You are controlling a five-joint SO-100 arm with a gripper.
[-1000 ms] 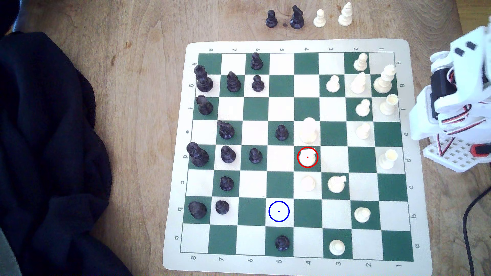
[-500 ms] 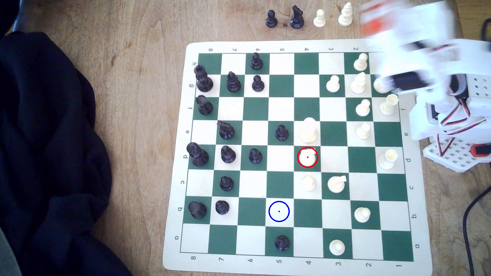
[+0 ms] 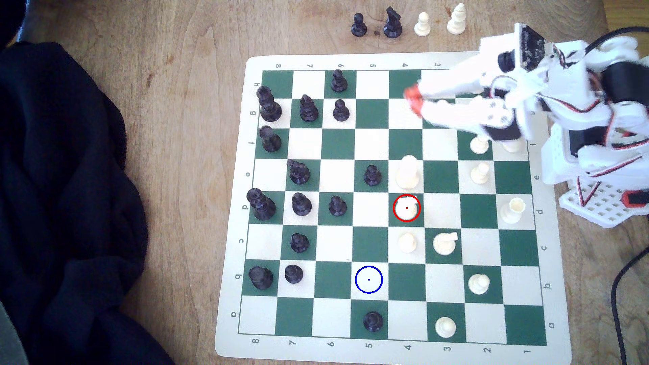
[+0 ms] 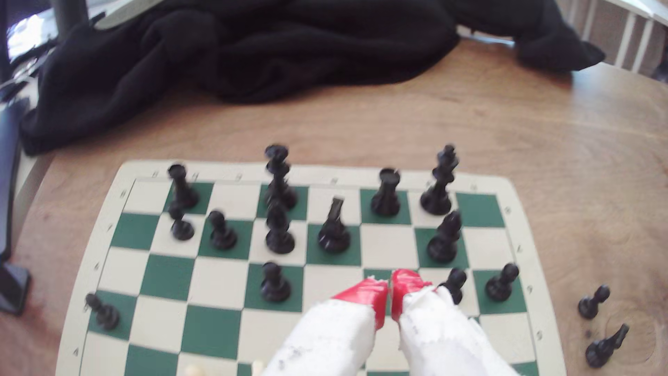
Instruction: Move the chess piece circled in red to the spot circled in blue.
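Wood tabletop [image 3: 182,105] carries your green-and-cream board [image 3: 558,280], with a dark cloth [image 3: 70,175] heaped off to the exterior view's left. Your gripper [image 3: 414,100] hangs over the upper rows of the board in that view, red tips pointing toward the exterior view's left; in the wrist view [image 4: 391,289] the tips are nearly touching, holding nothing.

Your knight [image 3: 406,209] stands inside the red ring on a green square, upright, with a tall cream piece [image 3: 407,173] on the next square toward the gripper and a pawn [image 3: 407,243] on the next square on the far side. From the tips, the knight lies almost straight down the exterior view, well apart, with hardly any sideways offset. The tall piece sits right on that line, so you would likely need to pass above it before coming down, and spread the jaws before descending.

Your target square [image 3: 368,279], ringed in blue, is bare; it lies farther down the exterior view and one file to that view's left of the knight. Nothing has been grasped yet, so the job looks barely begun.
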